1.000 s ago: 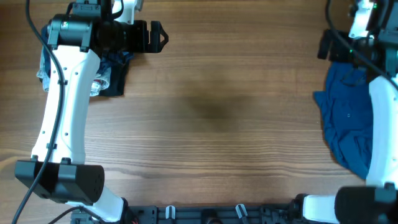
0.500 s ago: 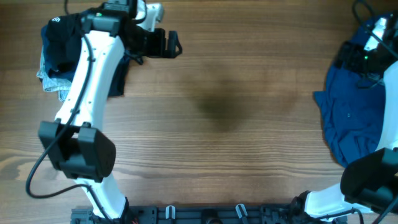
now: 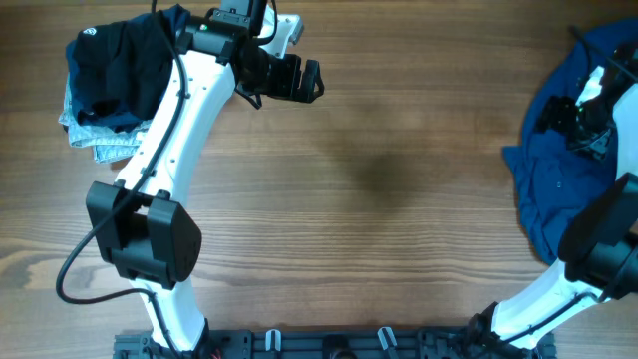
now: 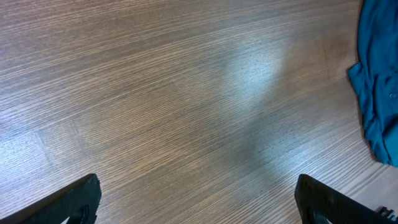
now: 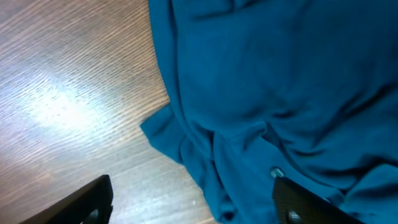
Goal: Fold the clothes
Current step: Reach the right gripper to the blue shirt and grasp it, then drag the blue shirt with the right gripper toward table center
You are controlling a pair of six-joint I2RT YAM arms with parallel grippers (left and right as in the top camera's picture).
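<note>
Pincers first: our left pincer has its fingers wide apart with nothing between them. It hangs above bare wood at the far side of the table, left of the middle and just right of the pile in the far left corner. Our right pincer is over at the right edge, its two black fingers also well apart in the wrist view, with teal cloth lying under and between them; we see no fold pinched there. The wooden table fills the overhead view. On it the clothes, a big deep teal-blue garment, lie crumpled along the right edge, running from the far right corner toward the near side, with a loose edge reaching left onto the wood. In the far left corner we find a black garment heaped up, with a small white logo showing on it. Under it, poking out on the near side, is a light-blue denim piece. Smallest of all, a pale button sits on the teal cloth, close to the finger at the right of the right wrist view.
</note>
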